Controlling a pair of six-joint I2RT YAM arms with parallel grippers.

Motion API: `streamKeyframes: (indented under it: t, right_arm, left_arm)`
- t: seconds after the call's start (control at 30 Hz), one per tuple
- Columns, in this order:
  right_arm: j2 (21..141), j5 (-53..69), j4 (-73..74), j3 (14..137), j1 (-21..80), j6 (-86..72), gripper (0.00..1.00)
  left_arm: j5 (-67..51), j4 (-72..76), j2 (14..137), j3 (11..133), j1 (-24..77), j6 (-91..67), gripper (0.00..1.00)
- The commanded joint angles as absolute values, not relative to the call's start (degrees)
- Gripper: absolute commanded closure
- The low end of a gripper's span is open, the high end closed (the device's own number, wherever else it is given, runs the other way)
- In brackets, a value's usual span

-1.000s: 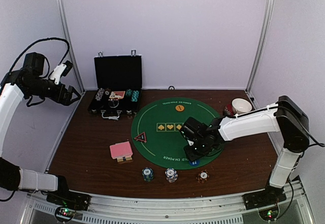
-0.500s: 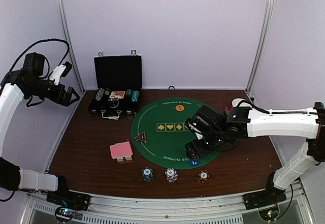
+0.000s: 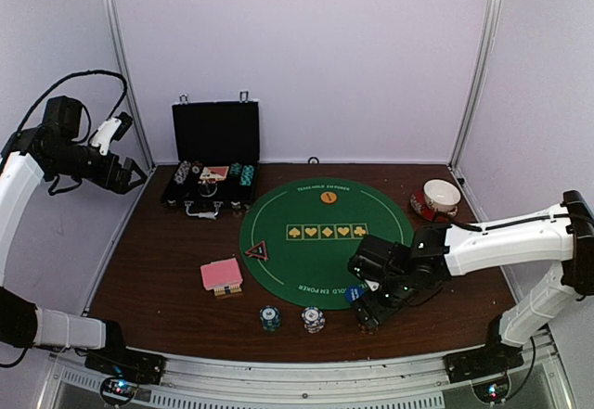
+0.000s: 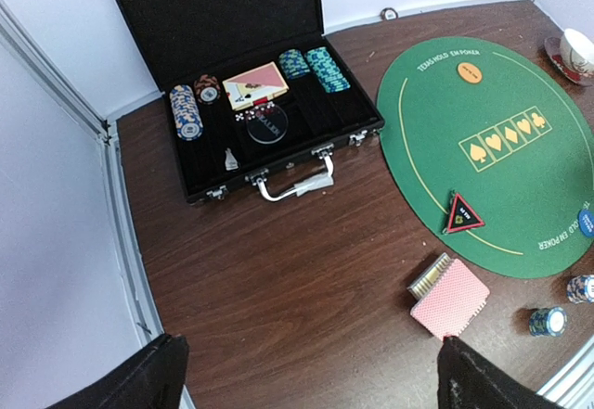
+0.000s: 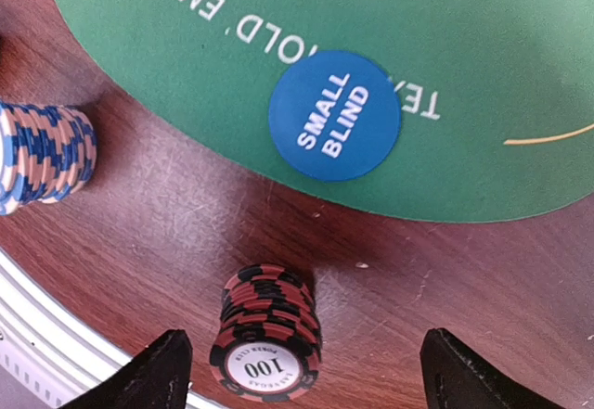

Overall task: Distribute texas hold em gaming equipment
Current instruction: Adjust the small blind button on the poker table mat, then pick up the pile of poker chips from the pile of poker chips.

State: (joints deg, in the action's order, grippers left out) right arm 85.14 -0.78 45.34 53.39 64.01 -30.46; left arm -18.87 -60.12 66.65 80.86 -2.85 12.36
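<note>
My right gripper [image 3: 372,313] hangs open low over the table's near edge. In the right wrist view a red-and-black chip stack [image 5: 266,335] stands between its fingers [image 5: 158,372], nearer the left one, untouched. The blue "small blind" disc [image 5: 334,115] lies on the green mat's [image 3: 316,214] near rim. A blue-white stack [image 3: 313,319] and a teal stack [image 3: 270,317] stand to the left of it. A pink card deck [image 3: 221,274], a red-edged triangle [image 3: 257,250] and an orange disc [image 3: 328,198] are also out. My left gripper [image 3: 130,175] is open and raised at the far left, holding nothing.
The black hinged case [image 3: 215,131] stands open at the back left, with more chips and cards in its tray [image 4: 269,103]. A red-and-white bowl [image 3: 442,194] sits at the back right. Metal frame posts stand at the back corners, and a rail runs along the near edge.
My right gripper opened wider and moved from above the mat toward the near edge, rising a little to hover over the red chip stack. The left arm stayed still.
</note>
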Motion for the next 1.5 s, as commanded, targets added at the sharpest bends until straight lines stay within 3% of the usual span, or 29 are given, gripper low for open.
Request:
streamKeyframes:
  t: [0.0,0.53,1.07,1.47]
  right_arm:
    - [86.6,1.5,42.9,52.4,64.5,-31.2,0.12]
    - [91.5,2.2,40.2,52.2,64.5,-30.5,0.27]
    - [90.8,2.0,42.0,53.2,64.4,-30.4,0.63]
    - [89.0,1.7,50.5,61.7,64.3,-28.4,0.68]
  left_arm:
    - [-20.9,-60.0,66.2,81.9,-3.3,12.1,0.02]
    - [-21.6,-60.0,66.3,82.1,-3.3,12.5,0.02]
    - [-24.1,-59.9,65.4,77.6,-3.3,12.6,0.02]
    - [-24.6,-60.0,64.8,76.2,-3.2,13.6,0.02]
